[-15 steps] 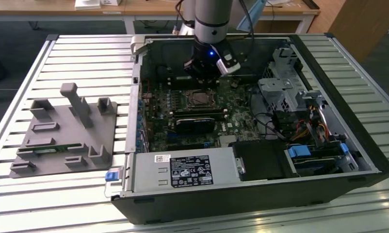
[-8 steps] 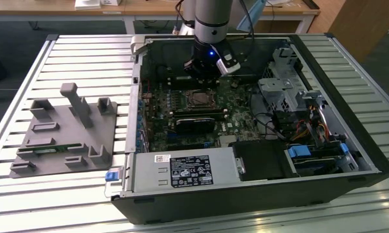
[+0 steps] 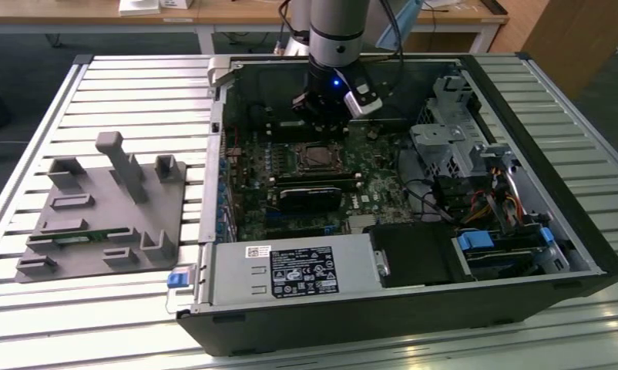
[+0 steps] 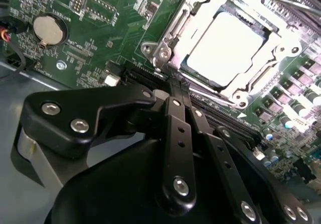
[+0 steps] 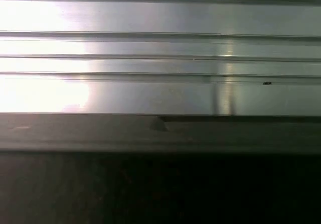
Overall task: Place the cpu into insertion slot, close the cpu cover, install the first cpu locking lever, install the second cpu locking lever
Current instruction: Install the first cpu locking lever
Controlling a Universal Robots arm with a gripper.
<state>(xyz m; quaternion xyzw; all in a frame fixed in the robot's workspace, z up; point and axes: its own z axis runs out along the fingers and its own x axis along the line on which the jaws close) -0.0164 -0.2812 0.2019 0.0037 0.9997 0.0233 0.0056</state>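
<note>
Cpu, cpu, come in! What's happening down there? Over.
Pincer beside insertion slot. Cpu seated inside, cpu cover down around it. Nothing blocking.

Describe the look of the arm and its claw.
The arm is a smooth silver-grey tube ending in a black wrist with a small blue light and a pale block on its side. Dark cables trail beside it. The claw is glossy black, built of flat hinged bars studded with round silver screws, with a grey band at its base.
</note>
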